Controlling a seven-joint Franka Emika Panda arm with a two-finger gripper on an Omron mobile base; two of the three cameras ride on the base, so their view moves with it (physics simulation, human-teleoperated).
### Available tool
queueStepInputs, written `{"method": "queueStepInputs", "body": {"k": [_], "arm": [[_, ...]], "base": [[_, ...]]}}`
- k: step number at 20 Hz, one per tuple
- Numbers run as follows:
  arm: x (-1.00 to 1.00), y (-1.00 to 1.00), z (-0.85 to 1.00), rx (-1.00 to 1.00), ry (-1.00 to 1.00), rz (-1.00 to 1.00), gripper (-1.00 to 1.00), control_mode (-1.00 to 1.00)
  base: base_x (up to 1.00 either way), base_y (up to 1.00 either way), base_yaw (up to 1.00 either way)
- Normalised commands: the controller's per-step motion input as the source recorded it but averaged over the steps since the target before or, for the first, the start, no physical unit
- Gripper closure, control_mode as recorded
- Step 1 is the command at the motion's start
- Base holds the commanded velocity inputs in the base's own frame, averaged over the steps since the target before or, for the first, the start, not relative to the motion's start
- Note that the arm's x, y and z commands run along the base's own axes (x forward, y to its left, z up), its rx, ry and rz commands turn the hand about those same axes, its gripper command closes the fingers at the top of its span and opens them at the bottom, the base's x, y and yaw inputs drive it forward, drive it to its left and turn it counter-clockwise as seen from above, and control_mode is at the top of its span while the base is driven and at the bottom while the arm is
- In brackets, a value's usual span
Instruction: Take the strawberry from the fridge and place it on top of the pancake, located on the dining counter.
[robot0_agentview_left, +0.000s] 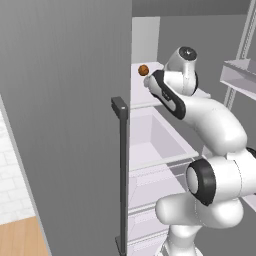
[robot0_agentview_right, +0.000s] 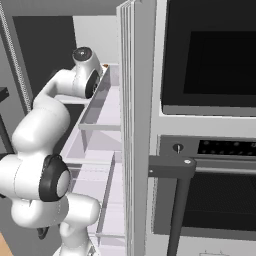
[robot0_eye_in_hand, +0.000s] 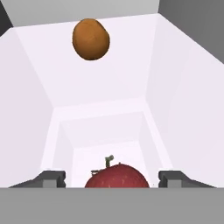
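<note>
The strawberry (robot0_eye_in_hand: 116, 175), red with a small green stem, lies on the white shelf floor inside the fridge (robot0_agentview_left: 65, 125). It sits between my two fingertips (robot0_eye_in_hand: 52, 178) at the bottom of the hand view. My gripper (robot0_eye_in_hand: 112, 179) is open around it, with a gap showing on each side of the berry. In the left base view my arm reaches into the upper shelf (robot0_agentview_left: 150, 102) of the fridge, and the hand is hidden behind the wrist. The pancake and the dining counter are out of view.
An orange-brown ball (robot0_eye_in_hand: 90, 38) (robot0_agentview_left: 143, 70) rests further back on the same shelf. The open fridge door (robot0_agentview_left: 65, 125) with its dark bar handle (robot0_agentview_left: 122, 175) stands to my left. A black wall oven (robot0_agentview_right: 210, 125) is at the right. Clear drawers (robot0_agentview_left: 155, 145) sit below.
</note>
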Motion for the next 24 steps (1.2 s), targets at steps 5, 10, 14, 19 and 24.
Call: {"method": "queueStepInputs", "body": {"k": [5, 10, 14, 19, 24], "arm": [[0.07, 0.0, -0.16, 0.0, 0.01, 0.0, 1.0, -1.0], [-0.18, 0.22, -0.06, 0.0, -0.07, 0.0, 1.0, -1.0], [-1.0, 0.4, 0.35, -0.04, -0.1, 0.0, 1.0, -1.0], [-1.0, 0.01, 0.24, 0.0, 0.03, 0.0, 1.0, -1.0], [-1.0, -0.01, -0.04, 0.0, -0.01, 0.0, 1.0, -1.0]], "base": [[0.0, 0.0, 0.0], [0.0, 0.0, 0.0], [0.0, 0.0, 0.0], [0.0, 0.0, 0.0], [0.0, 0.0, 0.0]]}}
